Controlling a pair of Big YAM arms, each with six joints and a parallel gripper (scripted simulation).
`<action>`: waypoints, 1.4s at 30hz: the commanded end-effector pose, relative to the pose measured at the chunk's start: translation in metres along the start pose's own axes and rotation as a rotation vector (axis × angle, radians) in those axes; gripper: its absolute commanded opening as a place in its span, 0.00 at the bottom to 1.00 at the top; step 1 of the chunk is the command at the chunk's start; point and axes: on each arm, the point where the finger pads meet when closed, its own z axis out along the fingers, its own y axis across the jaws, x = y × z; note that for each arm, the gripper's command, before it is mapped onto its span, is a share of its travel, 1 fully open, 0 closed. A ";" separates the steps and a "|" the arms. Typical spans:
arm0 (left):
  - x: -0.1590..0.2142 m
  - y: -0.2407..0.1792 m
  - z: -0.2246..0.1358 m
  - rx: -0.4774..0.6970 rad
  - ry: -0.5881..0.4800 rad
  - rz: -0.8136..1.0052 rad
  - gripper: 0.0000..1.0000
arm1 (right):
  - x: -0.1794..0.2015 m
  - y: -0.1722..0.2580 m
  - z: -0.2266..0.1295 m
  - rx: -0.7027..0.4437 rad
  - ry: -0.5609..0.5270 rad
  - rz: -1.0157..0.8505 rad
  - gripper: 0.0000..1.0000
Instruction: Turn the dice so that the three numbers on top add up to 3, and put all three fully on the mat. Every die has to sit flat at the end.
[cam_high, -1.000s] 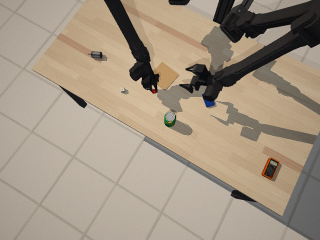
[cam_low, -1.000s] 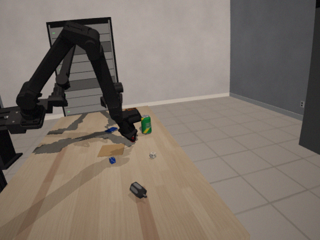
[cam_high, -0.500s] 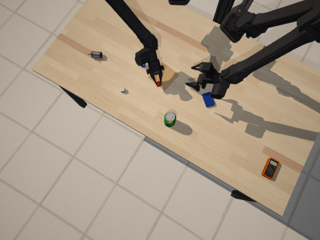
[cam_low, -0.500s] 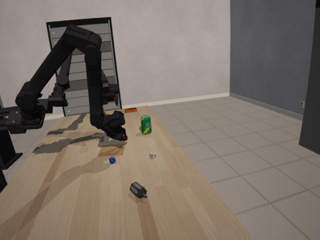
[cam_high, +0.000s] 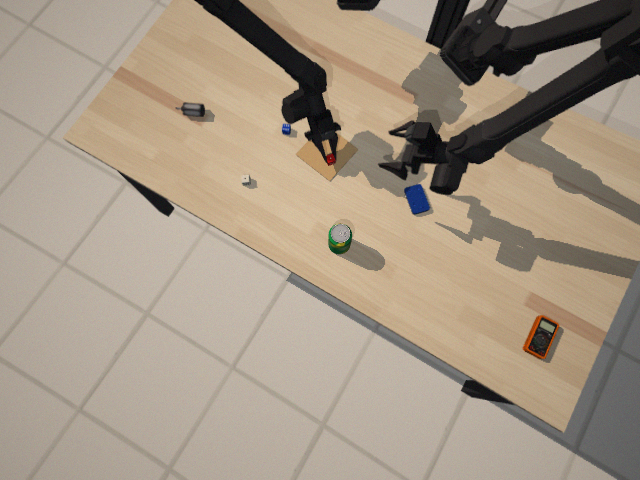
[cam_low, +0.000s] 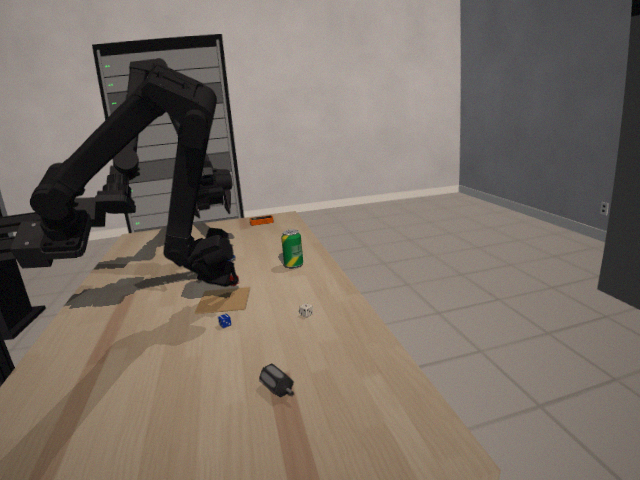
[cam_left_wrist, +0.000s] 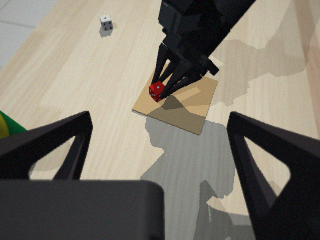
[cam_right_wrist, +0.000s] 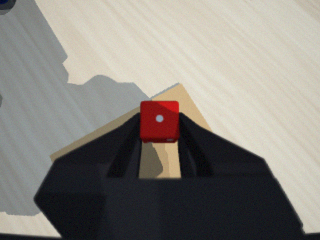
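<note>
The tabletop looks like pale wood, smooth, with visible grain. The mat has a plain, matt tan surface. The red die looks like smooth plastic. The drink can has a silvery metal top and smooth green sides. The robot arms look dark and mostly matt.

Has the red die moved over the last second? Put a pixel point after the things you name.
Yes. In the top view the red die (cam_high: 330, 159) (cam_low: 234, 279) (cam_left_wrist: 157, 91) (cam_right_wrist: 159, 122) went from beside the mat (cam_high: 342, 164) (cam_low: 235, 299) (cam_left_wrist: 192, 120) (cam_right_wrist: 181, 95), on the can's side, to over it.
</note>
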 end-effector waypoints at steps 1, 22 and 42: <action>0.002 0.006 -0.006 -0.021 -0.003 -0.001 1.00 | 0.007 -0.008 0.006 0.025 -0.015 0.000 0.19; -0.001 0.004 -0.002 -0.008 -0.004 0.007 1.00 | 0.021 -0.012 0.021 0.026 -0.015 -0.001 0.19; -0.001 0.004 -0.002 -0.008 -0.004 0.007 1.00 | 0.019 -0.017 0.005 0.018 -0.009 -0.010 0.49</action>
